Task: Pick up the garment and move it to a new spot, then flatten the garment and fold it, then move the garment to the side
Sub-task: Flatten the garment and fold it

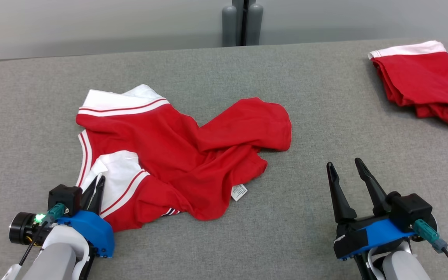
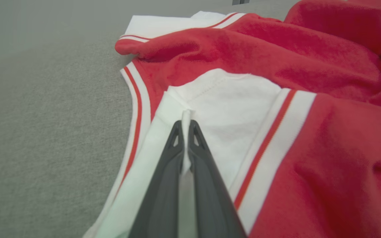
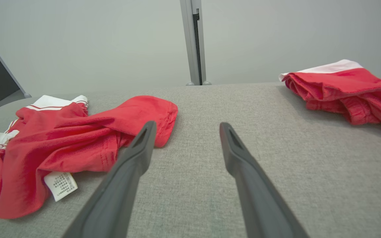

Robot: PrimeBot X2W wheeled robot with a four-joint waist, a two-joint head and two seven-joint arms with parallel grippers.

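Garments number two: the crumpled garment (image 1: pixel 185 155) clamped in the left gripper (image 1: pixel 98 182), the folded garment (image 1: pixel 422 81) well beyond the spread right gripper (image 1: pixel 343 163).

My garment (image 1: pixel 177 155) is a red shirt with white panels and red-striped white trim. It lies crumpled and twisted on the grey surface (image 1: pixel 247 241), left of centre, with its white care label (image 1: pixel 239 192) turned out at the near edge. One white fold is pinched in my left gripper (image 1: pixel 98 181).

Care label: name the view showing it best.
Right wrist view: the care label lies close, print lines visible. Head view shows it small at the garment's near hem. Left wrist view faces the white panel.
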